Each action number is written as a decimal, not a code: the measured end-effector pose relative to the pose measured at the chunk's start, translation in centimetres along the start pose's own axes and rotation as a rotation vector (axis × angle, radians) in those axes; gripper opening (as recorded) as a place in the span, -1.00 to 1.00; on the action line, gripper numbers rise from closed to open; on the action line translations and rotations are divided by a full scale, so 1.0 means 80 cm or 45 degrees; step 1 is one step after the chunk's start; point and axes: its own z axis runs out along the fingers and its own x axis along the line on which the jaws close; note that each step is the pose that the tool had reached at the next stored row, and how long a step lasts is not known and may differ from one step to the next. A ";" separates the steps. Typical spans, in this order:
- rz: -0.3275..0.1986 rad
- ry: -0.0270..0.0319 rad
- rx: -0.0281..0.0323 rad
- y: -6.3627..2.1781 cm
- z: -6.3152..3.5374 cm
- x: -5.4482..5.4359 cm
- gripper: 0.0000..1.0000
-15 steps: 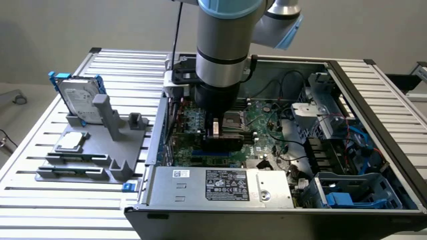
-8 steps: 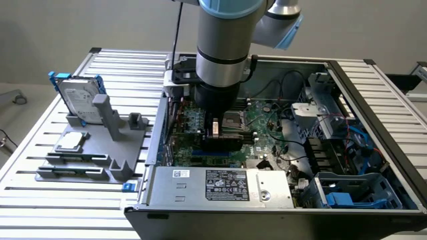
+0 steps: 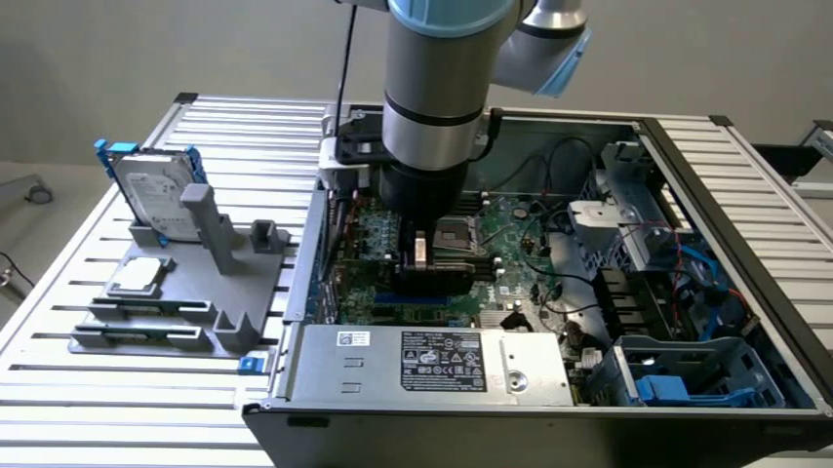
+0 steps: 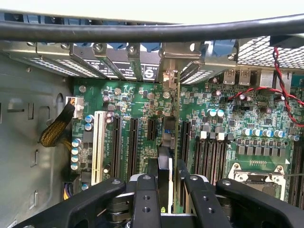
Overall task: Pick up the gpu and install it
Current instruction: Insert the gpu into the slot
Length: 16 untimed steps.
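Table (image 3: 78, 390): ribbed bare-metal slats, satin sheen.
Case (image 4: 28, 152): sheet metal, matt grey, punched and folded.
Power supply (image 3: 430, 361): brighter bare metal with a printed white label.
Motherboard (image 4: 228, 109): green lacquered board, slightly glossy; black plastic slots.
Gpu (image 4: 176, 118): edge-on, thin green board with a silvery metal bracket (face finish not readable from here).
Gripper (image 4: 166, 180): black, matt, possibly anodised metal.
Arm (image 3: 436, 78): smooth satin grey with glossy pale blue caps.
Hard drive (image 3: 154, 200): silver metal in a blue plastic frame.
Fixture (image 3: 195, 302): matt grey plastic.
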 end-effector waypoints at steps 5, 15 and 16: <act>0.000 0.0003 0.0000 0.000 0.002 0.001 -0.48; 0.000 0.0006 -0.0003 0.000 0.004 0.002 -0.48; 0.000 0.0006 -0.0003 0.000 0.004 0.002 -0.48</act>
